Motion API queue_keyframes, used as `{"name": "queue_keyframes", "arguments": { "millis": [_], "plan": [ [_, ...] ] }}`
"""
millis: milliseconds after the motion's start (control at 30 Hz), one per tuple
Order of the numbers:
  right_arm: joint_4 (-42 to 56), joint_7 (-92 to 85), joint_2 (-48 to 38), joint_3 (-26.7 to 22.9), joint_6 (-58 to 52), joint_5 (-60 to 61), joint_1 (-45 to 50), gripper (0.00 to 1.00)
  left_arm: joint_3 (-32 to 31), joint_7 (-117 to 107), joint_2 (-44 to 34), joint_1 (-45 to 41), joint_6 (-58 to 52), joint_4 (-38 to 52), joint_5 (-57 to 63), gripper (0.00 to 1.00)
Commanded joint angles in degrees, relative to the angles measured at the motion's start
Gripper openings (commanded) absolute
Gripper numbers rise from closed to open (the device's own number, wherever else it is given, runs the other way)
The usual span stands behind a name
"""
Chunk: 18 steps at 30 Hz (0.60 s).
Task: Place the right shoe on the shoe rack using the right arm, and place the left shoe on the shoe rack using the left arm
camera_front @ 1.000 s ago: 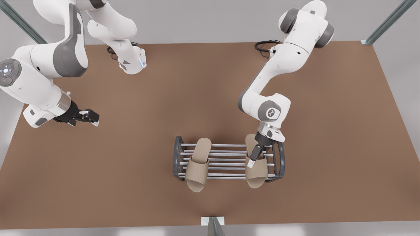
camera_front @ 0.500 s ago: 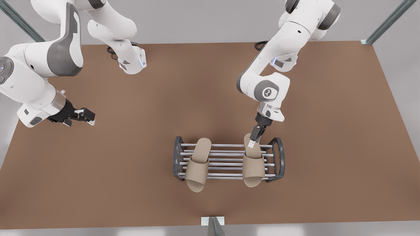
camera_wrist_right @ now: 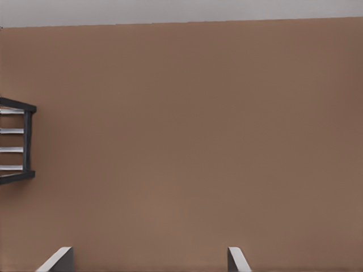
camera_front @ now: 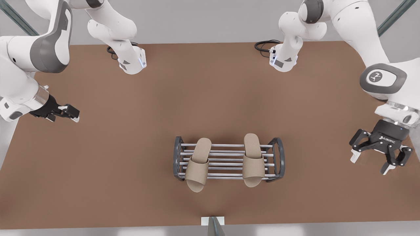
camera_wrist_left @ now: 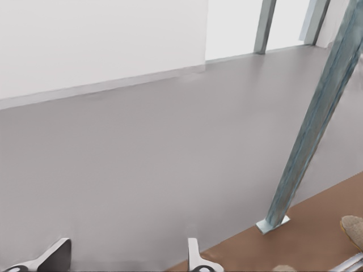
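Moved: right tool (camera_front: 370, 164) withdrawn from over the right shoe (camera_front: 253, 160) and now parked far out at the front view's right; left tool (camera_front: 73, 115) drawn slightly farther toward the front view's left.
Post: grey upright (camera_front: 213, 226) noted at the near bench (camera_front: 131, 196) edge, also picked up by the left wrist view.
Shoe rack: shoe rack (camera_front: 278, 160) stands on the bench, near the middle of the near half.
Left shoe: left shoe (camera_front: 198, 164) laid across the bars at the front view's left end, toe overhanging the near side.
Right shoe: laid across the bars at the other end, apart from its mate, released.
Right tool: fingers spread wide, nothing held, pointed down at bare bench, well apart from the rack.
Left tool: fingers apart in the left wrist view, nothing held, well apart from the rack.
Progress: both placements judged done; only retreat of the arms judged left.
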Motion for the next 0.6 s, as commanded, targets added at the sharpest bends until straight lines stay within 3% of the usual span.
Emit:
{"name": "queue_keyframes", "arguments": {
  "millis": [0,33,100,133,200,233,433,567],
  "plan": [
    [0.2,-0.8,0.0,0.0,-0.5,0.1,0.1,1.00,0.1,-39.4,-0.4,-0.3,-47.6,2.1,27.9,1.00],
    [0.2,-0.7,0.1,0.0,-0.4,0.2,-0.1,1.00,-4.9,-39.7,-2.7,0.7,-47.6,1.9,33.0,1.00],
    [0.3,-0.7,-0.7,0.0,-1.0,0.0,-0.1,1.00,-26.6,-39.8,-6.5,15.6,-47.6,-0.8,42.5,1.00],
    [0.3,-0.7,-0.6,-0.1,-0.9,0.2,-0.1,1.00,-33.0,-39.8,-7.2,19.0,-47.6,-1.6,47.8,1.00],
    [0.3,-0.7,-0.7,0.0,-0.9,0.0,-0.1,1.00,-35.8,-44.6,-10.8,21.6,-41.9,-10.4,48.3,1.00],
    [0.3,-0.7,-0.8,0.0,-0.7,0.1,0.1,1.00,-41.0,-50.0,-10.8,27.1,-41.9,-10.4,47.8,1.00],
    [0.2,-0.1,-1.8,0.0,-1.4,0.2,0.2,1.00,-40.4,-70.8,-8.3,27.3,-36.8,-9.7,44.0,1.00],
    [0.2,-0.1,-1.7,0.1,-1.3,0.1,0.2,1.00,-39.6,-72.2,-7.7,27.4,-34.1,-9.6,43.8,1.00]
  ]
}}
